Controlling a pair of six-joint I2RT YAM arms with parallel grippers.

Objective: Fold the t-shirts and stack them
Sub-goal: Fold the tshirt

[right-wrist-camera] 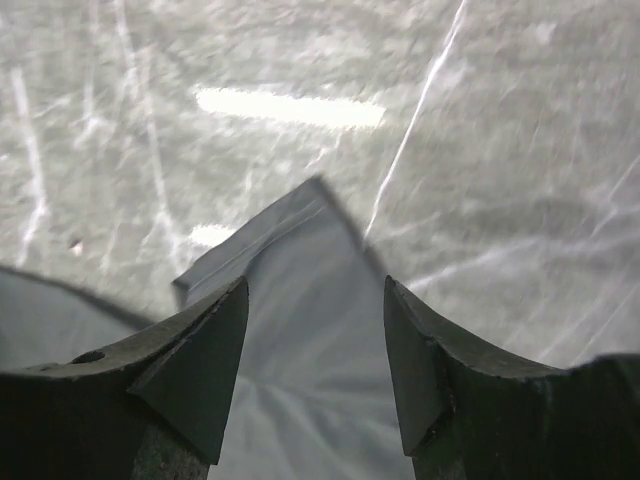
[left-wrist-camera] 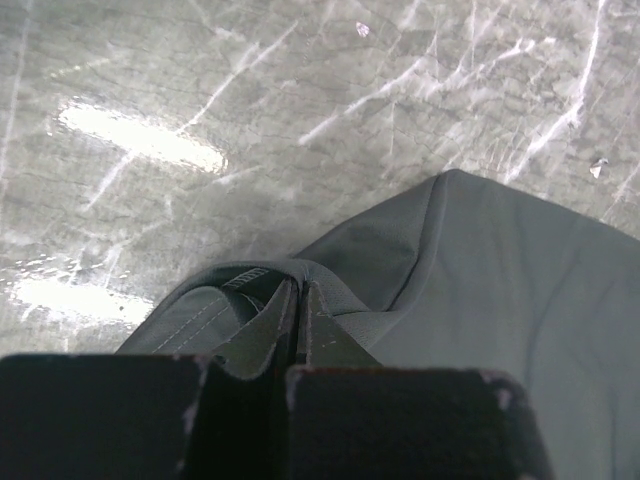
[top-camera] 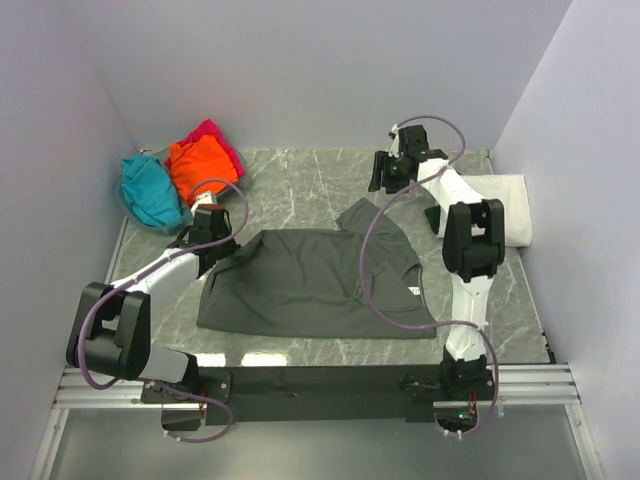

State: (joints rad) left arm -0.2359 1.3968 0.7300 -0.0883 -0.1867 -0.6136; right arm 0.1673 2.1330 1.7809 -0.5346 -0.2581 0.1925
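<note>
**Dark grey t-shirt spread flat, left gripper pinching its edge**

The dark grey t-shirt (top-camera: 320, 285) lies spread at the middle of the marble-patterned worktop (top-camera: 300, 175), its white neck label (top-camera: 413, 290) at its right edge. The left gripper (left-wrist-camera: 298, 305) is clamped on a raised fold of the shirt's left edge. The right gripper (right-wrist-camera: 315, 300) hangs with jaws apart over the shirt's far sleeve (right-wrist-camera: 290, 240), holding nothing. Right of the shirt lies a folded white t-shirt (top-camera: 510, 205). To its far left, orange (top-camera: 203, 165), magenta (top-camera: 215, 135) and teal (top-camera: 152, 192) t-shirts are heaped.
</note>
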